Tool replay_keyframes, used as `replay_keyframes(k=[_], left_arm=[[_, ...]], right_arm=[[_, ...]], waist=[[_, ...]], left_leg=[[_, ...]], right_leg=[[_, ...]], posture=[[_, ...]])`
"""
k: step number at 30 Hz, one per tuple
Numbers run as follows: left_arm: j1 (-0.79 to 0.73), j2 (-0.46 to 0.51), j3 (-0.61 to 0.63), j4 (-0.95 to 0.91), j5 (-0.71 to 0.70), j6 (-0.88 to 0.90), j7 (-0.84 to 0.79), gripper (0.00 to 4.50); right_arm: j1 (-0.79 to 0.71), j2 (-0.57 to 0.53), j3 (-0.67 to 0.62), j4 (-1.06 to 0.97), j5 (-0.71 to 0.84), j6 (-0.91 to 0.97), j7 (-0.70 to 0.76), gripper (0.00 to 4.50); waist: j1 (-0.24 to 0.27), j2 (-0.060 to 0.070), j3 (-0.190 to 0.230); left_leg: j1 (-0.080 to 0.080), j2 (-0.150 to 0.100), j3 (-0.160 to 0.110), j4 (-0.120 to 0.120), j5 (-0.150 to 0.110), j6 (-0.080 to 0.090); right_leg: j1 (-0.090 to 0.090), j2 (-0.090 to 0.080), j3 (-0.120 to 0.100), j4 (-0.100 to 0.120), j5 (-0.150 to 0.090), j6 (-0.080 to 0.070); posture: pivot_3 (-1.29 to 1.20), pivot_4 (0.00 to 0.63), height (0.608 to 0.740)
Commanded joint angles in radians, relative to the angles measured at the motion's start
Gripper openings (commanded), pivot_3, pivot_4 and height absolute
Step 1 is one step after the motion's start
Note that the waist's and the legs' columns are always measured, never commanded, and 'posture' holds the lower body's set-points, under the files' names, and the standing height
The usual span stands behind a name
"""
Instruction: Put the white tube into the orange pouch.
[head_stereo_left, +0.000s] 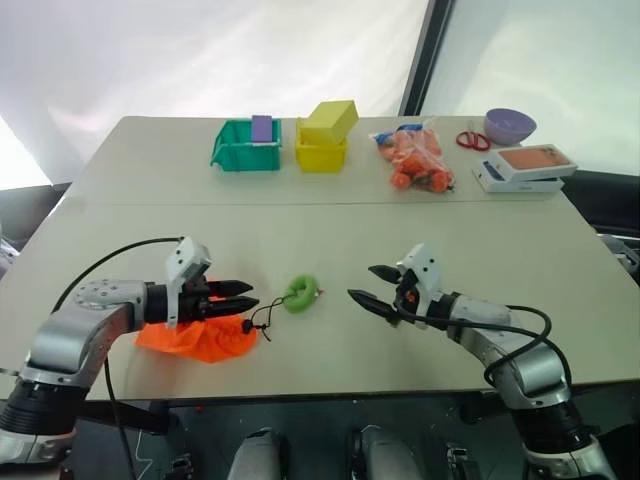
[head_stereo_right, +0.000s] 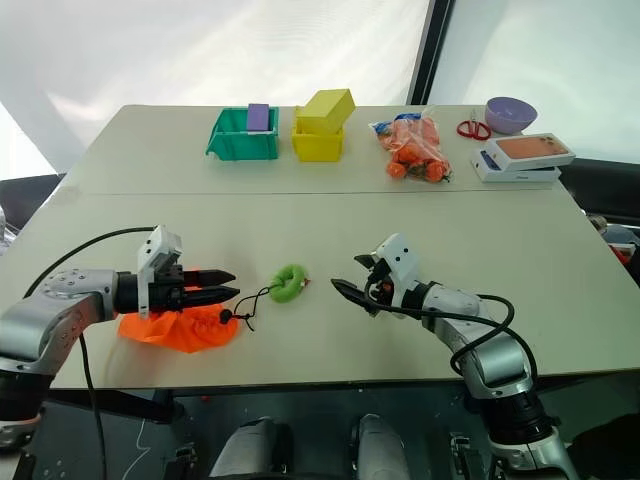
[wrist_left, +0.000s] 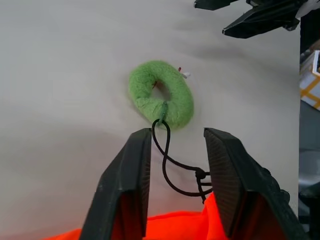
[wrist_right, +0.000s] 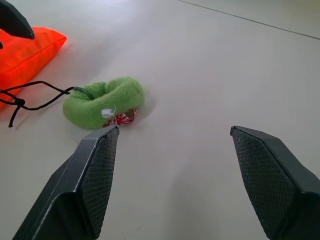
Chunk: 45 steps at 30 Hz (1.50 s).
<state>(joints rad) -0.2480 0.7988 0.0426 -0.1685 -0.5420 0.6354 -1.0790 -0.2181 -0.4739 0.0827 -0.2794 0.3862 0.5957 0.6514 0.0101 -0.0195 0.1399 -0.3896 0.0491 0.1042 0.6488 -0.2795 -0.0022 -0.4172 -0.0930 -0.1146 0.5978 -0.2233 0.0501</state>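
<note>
The orange pouch lies crumpled near the table's front left. My left gripper reaches over it, its jaws part shut above the orange fabric at the pouch's rim. The pouch's black cord runs out between the fingers to a lime green ring lying flat on the table. To the right of the ring my right gripper hovers open with nothing in it, pointing at the ring. The white tube is out of view.
Along the far edge stand a green bin holding a purple block, a yellow bin with a yellow block, a clear bag of orange items, red scissors, a purple bowl and flat white boxes.
</note>
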Motion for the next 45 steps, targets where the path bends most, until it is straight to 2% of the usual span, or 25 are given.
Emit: replay_keyframes(k=[1,9,15,19,23,27,34,37,41,45], left_arm=[[-0.01,-0.015,0.009,-0.018,0.03,-0.082,0.01,1.62],[-0.029,-0.114,0.01,-0.024,0.188,-0.391,0.117,1.62],[-0.041,-0.183,-0.035,0.007,0.341,-0.655,0.199,1.62],[-0.008,-0.217,-0.084,-0.025,0.381,-0.731,0.205,1.62],[-0.038,-0.222,-0.03,0.097,0.431,-0.839,0.289,1.62],[-0.094,-0.272,0.036,0.18,0.436,-0.955,0.411,1.62],[-0.092,-0.444,0.069,0.172,0.265,-0.701,0.533,1.62],[-0.08,-0.467,0.062,0.144,0.232,-0.618,0.533,1.62],[-0.099,-0.446,0.121,0.149,0.168,-0.506,0.552,1.62],[-0.108,-0.309,0.216,0.201,0.07,-0.355,0.474,1.62]], right_arm=[[-0.009,0.003,-0.011,-0.045,0.003,-0.02,-0.002,3.72],[-0.008,0.007,-0.008,-0.044,0.002,-0.022,-0.002,3.72],[-0.009,0.012,-0.002,-0.04,-0.001,-0.027,-0.001,3.72],[-0.013,0.019,0.001,-0.04,-0.004,-0.028,-0.002,3.72],[-0.006,0.022,-0.002,-0.045,-0.006,-0.028,-0.002,3.72],[0.0,0.023,0.0,-0.048,-0.008,-0.03,-0.002,3.72],[-0.012,0.04,0.01,-0.041,-0.013,-0.035,-0.008,3.72],[-0.009,0.045,0.009,-0.049,-0.014,-0.035,-0.011,3.72],[-0.006,0.045,0.002,-0.047,-0.017,-0.039,-0.013,3.72],[0.003,0.023,-0.025,-0.039,-0.021,-0.066,-0.004,3.72]], waist=[[0.0,0.0,0.0],[0.002,0.0,0.0],[0.002,0.0,0.0],[0.002,0.0,0.0],[0.002,0.0,0.0],[0.003,-0.001,0.0],[0.002,-0.001,-0.001],[0.001,-0.001,-0.001],[0.0,-0.001,-0.001],[-0.007,-0.001,-0.001]], left_leg=[[0.0,0.0,0.0,0.0,0.0,0.0],[0.0,0.0,0.0,0.0,0.0,0.0],[0.0,0.0,0.0,0.0,0.0,0.0],[0.0,0.0,0.001,0.0,0.0,0.0],[0.0,0.0,0.001,0.0,0.0,0.0],[0.0,0.001,0.0,0.001,0.0,0.0],[0.0,0.0,0.0,0.001,-0.001,0.002],[0.001,0.0,0.0,0.001,-0.001,0.002],[0.002,0.001,0.0,0.001,-0.001,0.001],[0.002,0.002,-0.001,0.001,-0.001,0.001]], right_leg=[[0.0,0.0,0.0,0.0,0.0,0.0],[0.0,0.0,0.0,0.0,0.0,0.0],[0.001,0.0,0.0,0.0,0.0,0.0],[0.001,0.0,0.0,0.0,0.001,0.001],[0.0,0.0,0.0,0.0,0.001,0.001],[0.001,0.0,-0.001,0.001,0.001,0.001],[0.003,-0.001,-0.002,-0.001,0.003,0.004],[0.003,0.0,-0.002,0.0,0.003,0.005],[0.003,0.001,-0.002,0.0,0.003,0.004],[0.003,0.003,-0.002,0.001,0.002,0.004]], posture=[[0.0,0.15,0.74],[0.0,0.15,0.74],[0.0,0.15,0.74],[0.0,0.15,0.74],[0.0,0.15,0.74],[0.0,0.15,0.74],[0.0,0.15,0.74],[0.0,0.15,0.74],[0.0,0.15,0.74],[0.0,0.15,0.74]])
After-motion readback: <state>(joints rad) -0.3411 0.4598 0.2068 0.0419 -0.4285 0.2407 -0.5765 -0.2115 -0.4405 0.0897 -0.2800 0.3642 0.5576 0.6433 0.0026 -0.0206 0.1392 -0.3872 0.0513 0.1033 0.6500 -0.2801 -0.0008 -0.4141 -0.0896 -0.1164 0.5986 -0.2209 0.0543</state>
